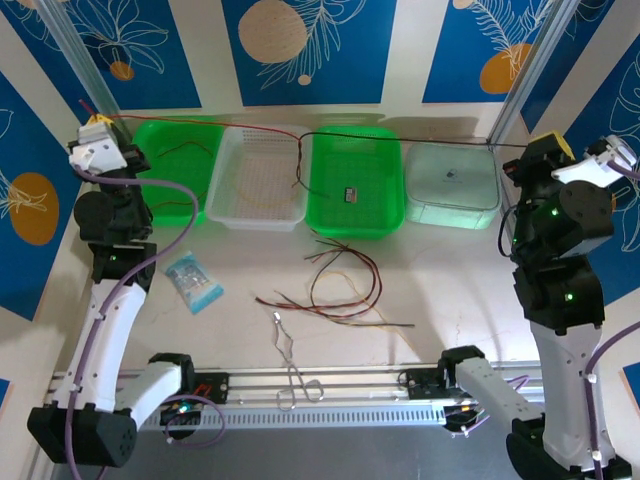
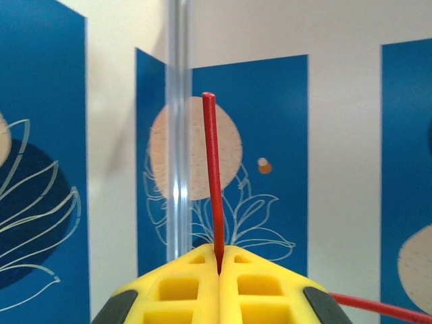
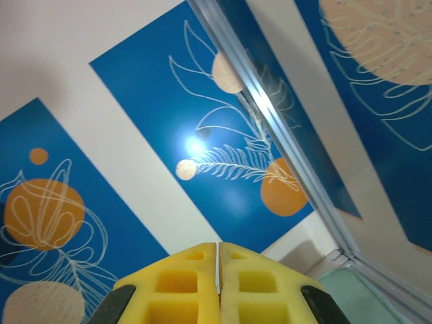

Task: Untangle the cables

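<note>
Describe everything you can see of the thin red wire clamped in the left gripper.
The thin red wire is round, smooth and looks plastic-coated. The left gripper, raised off the table, pinches it between shut yellow fingers; a short straight end with a flat cut tip sticks up past the fingertips, leaning slightly. From above, the rest runs nearly taut to the right over the green plastic basket and the clear mesh basket. Where it ends is unclear.

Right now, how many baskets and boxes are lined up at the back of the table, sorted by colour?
Green plastic mesh baskets: 2
White plastic mesh basket: 1
Pale green lidded box: 1
Total: 4
</note>
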`<state>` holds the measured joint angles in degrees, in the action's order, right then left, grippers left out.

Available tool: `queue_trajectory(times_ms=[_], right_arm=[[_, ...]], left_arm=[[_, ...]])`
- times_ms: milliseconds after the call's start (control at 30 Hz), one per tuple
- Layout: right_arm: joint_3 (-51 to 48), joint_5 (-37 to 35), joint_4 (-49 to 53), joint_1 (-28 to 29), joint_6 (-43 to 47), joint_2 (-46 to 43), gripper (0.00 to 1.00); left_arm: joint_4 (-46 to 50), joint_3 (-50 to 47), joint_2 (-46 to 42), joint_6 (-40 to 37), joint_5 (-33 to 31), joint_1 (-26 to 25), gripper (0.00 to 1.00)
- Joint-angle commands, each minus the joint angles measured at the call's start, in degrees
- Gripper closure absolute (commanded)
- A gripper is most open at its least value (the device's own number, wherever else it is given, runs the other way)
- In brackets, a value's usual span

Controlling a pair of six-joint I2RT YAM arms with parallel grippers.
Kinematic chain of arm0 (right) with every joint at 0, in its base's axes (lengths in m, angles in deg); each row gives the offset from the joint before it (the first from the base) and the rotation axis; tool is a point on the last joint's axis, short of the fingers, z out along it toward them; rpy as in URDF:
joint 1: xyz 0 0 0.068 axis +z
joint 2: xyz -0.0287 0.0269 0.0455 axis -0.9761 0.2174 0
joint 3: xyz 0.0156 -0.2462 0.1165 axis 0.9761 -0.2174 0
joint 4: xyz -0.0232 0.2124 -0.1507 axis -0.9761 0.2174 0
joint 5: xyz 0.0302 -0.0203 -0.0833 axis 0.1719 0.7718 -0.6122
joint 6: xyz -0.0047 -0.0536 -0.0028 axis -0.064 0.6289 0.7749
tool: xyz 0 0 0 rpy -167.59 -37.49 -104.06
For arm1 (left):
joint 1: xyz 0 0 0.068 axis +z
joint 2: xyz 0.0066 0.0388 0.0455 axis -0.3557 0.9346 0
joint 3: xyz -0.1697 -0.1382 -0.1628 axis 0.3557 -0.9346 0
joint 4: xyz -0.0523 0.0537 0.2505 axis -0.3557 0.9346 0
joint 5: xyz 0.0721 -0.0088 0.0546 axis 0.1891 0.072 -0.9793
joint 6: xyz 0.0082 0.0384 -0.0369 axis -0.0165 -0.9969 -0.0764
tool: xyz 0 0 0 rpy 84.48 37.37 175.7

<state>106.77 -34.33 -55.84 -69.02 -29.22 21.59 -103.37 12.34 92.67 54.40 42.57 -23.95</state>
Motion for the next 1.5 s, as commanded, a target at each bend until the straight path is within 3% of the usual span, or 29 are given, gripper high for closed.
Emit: queue_trajectory(times_ms=[0, 167, 433, 700, 833, 967, 1100, 1367, 1467], right_arm=[[-0.45, -6.96, -0.25, -0.95, -0.16, -1.10, 1.00], [-0.79, -11.97, 1.88, -2.62, -0.58, -1.70, 1.00], [-0.08, -25.68, 10.93, -5.94, -7.11, -1.96, 1.00], [-1.75, -27.02, 11.65, -11.74, -5.31, -1.19, 1.00], [-4.18, -20.64, 10.45, -19.09, -4.35, -1.22, 1.00], [-4.96, -9.04, 12.12, -24.76, -7.06, -0.99, 1.00], [-4.54, -2.75, 13.04, -24.95, -8.43, -1.32, 1.00], [0.03, 8.84, 11.62, -24.04, -7.54, -1.25, 1.00], [1.27, 12.95, 6.89, -23.47, -7.63, -1.99, 1.00]], left_arm=[[-3.25, -0.58, -1.05, 1.32, -6.33, 1.68, 1.00], [-2.88, -1.19, -1.46, 2.38, -9.51, 3.23, 1.00], [-2.76, -1.38, -1.59, 3.28, -13.49, 5.87, 1.00], [-0.15, -1.02, -1.32, 7.70, -13.56, 11.42, 1.00], [3.73, -1.02, -0.72, 12.32, -8.98, 16.64, 1.00], [4.24, -2.56, -0.75, 16.37, -3.87, 16.92, 1.00], [5.75, -2.85, -1.10, 19.77, 1.32, 16.96, 1.00], [7.51, 1.52, -0.01, 18.69, 13.82, 16.83, 1.00], [6.98, 2.38, 0.47, 18.68, 14.95, 16.85, 1.00]])
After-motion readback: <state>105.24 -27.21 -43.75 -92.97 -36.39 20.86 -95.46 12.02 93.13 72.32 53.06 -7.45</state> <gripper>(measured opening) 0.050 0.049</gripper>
